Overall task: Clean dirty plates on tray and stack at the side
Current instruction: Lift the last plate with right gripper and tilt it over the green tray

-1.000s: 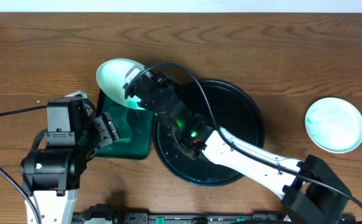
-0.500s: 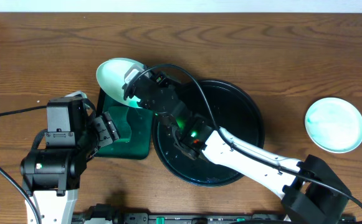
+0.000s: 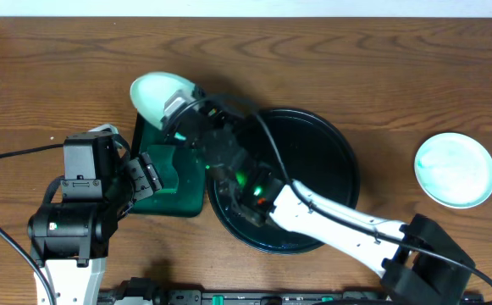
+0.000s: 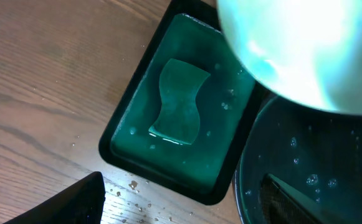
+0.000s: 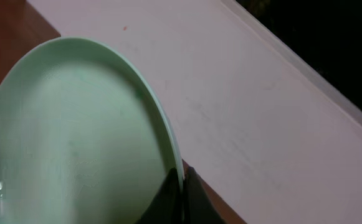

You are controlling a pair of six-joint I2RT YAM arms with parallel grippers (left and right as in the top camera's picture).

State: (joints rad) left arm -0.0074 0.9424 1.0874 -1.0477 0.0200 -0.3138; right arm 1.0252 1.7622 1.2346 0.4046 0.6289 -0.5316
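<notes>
Right pincer (image 5: 182,186) clenched on rim of plate (image 3: 155,93).
Plate in air, tilted, just beyond fingertips, above far end of green tray (image 4: 126,134).
Change since second ago: plate moved little away from black tray (image 3: 322,161), tilt looks steeper.
Probably draining; stacking not yet done.
Left pincer (image 3: 146,176) released, empty, sponge (image 4: 179,102) below it.

A robotics lab setup: cabled left arm (image 3: 69,222) and right arm (image 3: 339,222) at a wooden table (image 3: 415,76).

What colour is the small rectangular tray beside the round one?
The rectangular tray is teal-green inside, dark-rimmed; best in the left wrist view.
</notes>
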